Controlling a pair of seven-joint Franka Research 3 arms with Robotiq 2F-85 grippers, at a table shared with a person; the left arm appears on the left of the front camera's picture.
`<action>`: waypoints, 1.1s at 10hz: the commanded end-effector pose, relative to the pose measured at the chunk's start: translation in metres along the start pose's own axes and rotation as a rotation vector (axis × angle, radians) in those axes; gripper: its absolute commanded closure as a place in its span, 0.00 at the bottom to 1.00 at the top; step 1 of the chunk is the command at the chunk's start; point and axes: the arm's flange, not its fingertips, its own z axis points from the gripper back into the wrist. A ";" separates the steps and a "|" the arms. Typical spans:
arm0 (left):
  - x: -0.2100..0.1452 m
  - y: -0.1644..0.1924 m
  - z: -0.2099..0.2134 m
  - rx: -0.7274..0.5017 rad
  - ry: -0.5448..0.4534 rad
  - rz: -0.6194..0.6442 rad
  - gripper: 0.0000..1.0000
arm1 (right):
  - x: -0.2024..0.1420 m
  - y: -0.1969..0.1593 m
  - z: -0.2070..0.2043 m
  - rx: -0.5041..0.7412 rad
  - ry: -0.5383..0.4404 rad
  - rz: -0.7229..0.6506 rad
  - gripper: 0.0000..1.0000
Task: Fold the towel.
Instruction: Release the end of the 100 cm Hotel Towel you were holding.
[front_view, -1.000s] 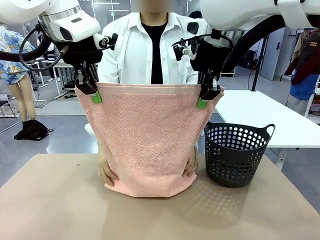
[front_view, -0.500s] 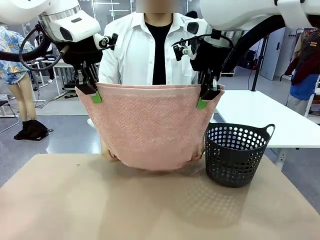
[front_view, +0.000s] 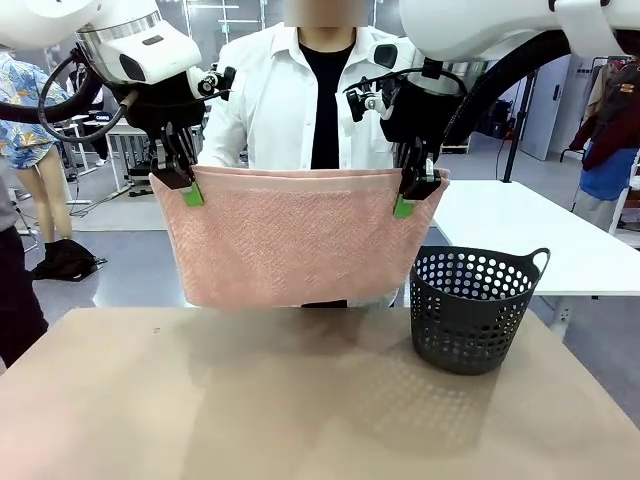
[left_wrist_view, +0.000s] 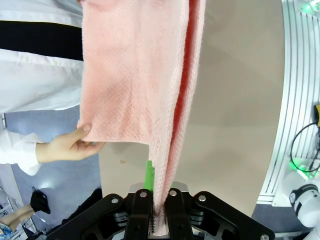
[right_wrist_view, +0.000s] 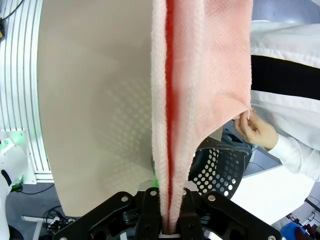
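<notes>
Dark basket right of hanging towel; person behind.

Non-task items logged at the shared table.
We counted one dark perforated plastic basket with a loop handle at its rim, standing upright on the tan tabletop toward its right side; one white table behind the basket; a person in a white shirt over a black top at the far side; a dark bundle on the grey floor at left; hung garments far right.
</notes>
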 end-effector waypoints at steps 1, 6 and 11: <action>-0.001 0.001 0.001 0.001 -0.001 0.001 1.00 | 0.000 0.000 0.002 -0.004 0.000 0.008 1.00; -0.001 0.001 0.001 0.001 -0.001 0.001 1.00 | 0.000 0.000 0.002 -0.004 0.000 0.008 1.00; -0.001 0.001 0.001 0.001 -0.001 0.001 1.00 | 0.000 0.000 0.002 -0.004 0.000 0.008 1.00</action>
